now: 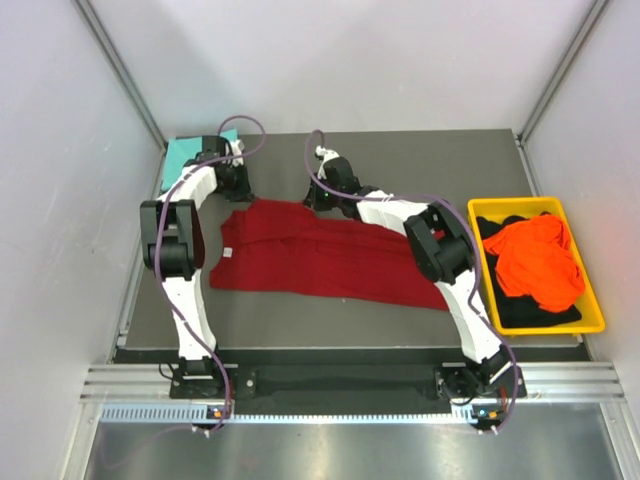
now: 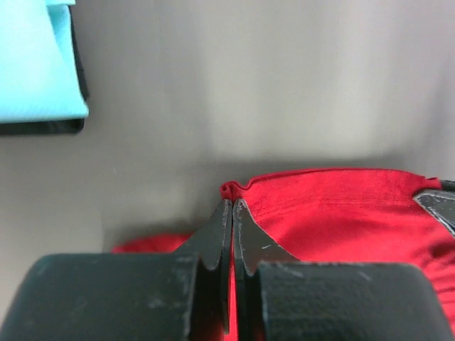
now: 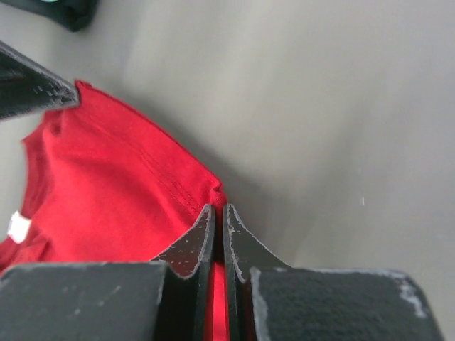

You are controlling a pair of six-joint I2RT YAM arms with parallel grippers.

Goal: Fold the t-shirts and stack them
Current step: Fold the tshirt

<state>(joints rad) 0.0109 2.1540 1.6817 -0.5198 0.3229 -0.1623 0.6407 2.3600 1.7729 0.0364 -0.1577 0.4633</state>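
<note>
A large dark red t-shirt (image 1: 320,262) lies spread across the middle of the table. My left gripper (image 1: 238,192) is at its far left corner, and the left wrist view shows this gripper (image 2: 233,203) shut on a pinch of the red cloth (image 2: 341,213). My right gripper (image 1: 318,196) sits at the far edge, further right. In its own wrist view the right gripper (image 3: 218,210) is shut on the hem of the red shirt (image 3: 106,192). A folded teal t-shirt (image 1: 185,150) lies at the far left corner. An orange t-shirt (image 1: 535,260) and a black one (image 1: 530,312) lie in the bin.
A yellow plastic bin (image 1: 592,295) stands at the table's right edge. White walls with metal rails close in the table on the left, right and far sides. The teal shirt (image 2: 35,64) lies just beyond my left gripper.
</note>
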